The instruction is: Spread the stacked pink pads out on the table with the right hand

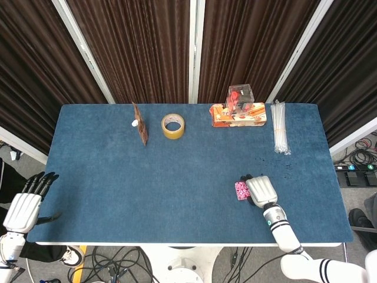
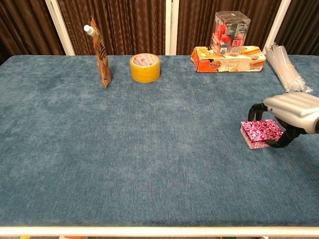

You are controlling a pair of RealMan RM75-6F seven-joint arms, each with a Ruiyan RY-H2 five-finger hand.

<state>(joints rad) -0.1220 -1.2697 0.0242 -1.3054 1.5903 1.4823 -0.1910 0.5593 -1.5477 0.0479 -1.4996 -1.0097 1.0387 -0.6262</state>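
The stack of pink patterned pads (image 1: 241, 189) (image 2: 260, 130) lies on the blue table (image 1: 147, 183) at the front right. My right hand (image 1: 261, 190) (image 2: 294, 107) arches over the stack's right side. One dark finger curls down behind the stack and the thumb hooks in at its front edge, so the hand grips the top pad. The top pad is lifting off the rest. My left hand (image 1: 23, 206) hangs off the table's front left corner with its fingers straight and nothing in it; the chest view does not show it.
Along the back edge stand a brown pouch (image 1: 140, 124) (image 2: 101, 55), a yellow tape roll (image 1: 172, 125) (image 2: 145, 67), and an orange box (image 1: 238, 115) (image 2: 229, 59) with a clear box of red items (image 2: 231, 27) on top. A bundle of clear straws (image 1: 280, 127) (image 2: 285, 62) lies at the back right.
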